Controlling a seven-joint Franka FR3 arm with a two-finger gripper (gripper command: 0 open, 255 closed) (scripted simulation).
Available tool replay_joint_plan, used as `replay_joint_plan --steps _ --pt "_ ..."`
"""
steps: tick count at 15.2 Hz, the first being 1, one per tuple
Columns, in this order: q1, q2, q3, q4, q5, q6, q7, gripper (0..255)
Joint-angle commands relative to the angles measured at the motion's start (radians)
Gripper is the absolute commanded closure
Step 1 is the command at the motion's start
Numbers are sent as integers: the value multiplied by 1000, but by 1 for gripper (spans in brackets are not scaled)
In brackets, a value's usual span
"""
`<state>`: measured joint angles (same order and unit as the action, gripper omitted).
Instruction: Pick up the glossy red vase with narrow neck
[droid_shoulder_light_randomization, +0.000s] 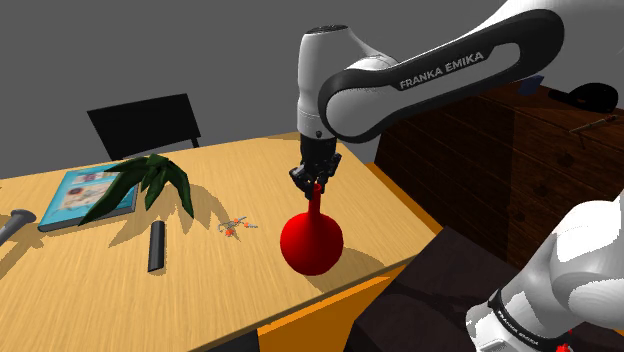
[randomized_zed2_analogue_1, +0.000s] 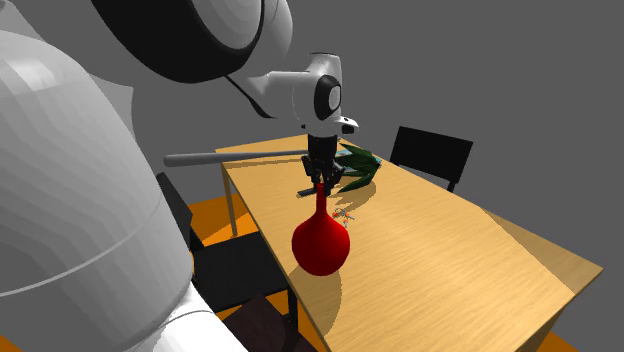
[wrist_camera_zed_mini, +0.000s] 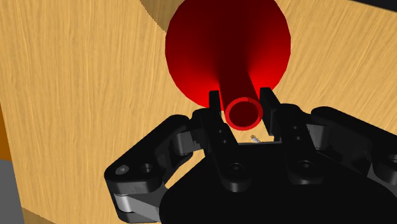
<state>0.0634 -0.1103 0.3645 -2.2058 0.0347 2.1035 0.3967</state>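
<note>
The vase (droid_shoulder_light_randomization: 311, 243), red with a round body and a narrow neck, stands upright on the wooden table (droid_shoulder_light_randomization: 100, 290), near the edge facing the stand. Its long axis is vertical. The gripper (droid_shoulder_light_randomization: 316, 183) is directly above the body, pointing down along that axis. Its fingers (wrist_camera_zed_mini: 214, 102) are drawn narrow and clasp the neck just below the rim, one on each side. The lift should run straight up, in line with the neck.
</note>
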Motion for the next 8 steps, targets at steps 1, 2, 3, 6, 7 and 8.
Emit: replay_joint_plan --steps 1,2,3,6,7,8 --pt "0 1 0 -1 0 0 0 255" --pt "0 0 0 -1 0 0 0 255" --pt "0 -1 0 -1 1 -1 0 255" --pt "0 -16 -2 25 6 -41 -4 255" --pt "0 -21 -3 34 7 -55 -6 255" --pt "0 -25 -4 43 9 -68 -7 255"
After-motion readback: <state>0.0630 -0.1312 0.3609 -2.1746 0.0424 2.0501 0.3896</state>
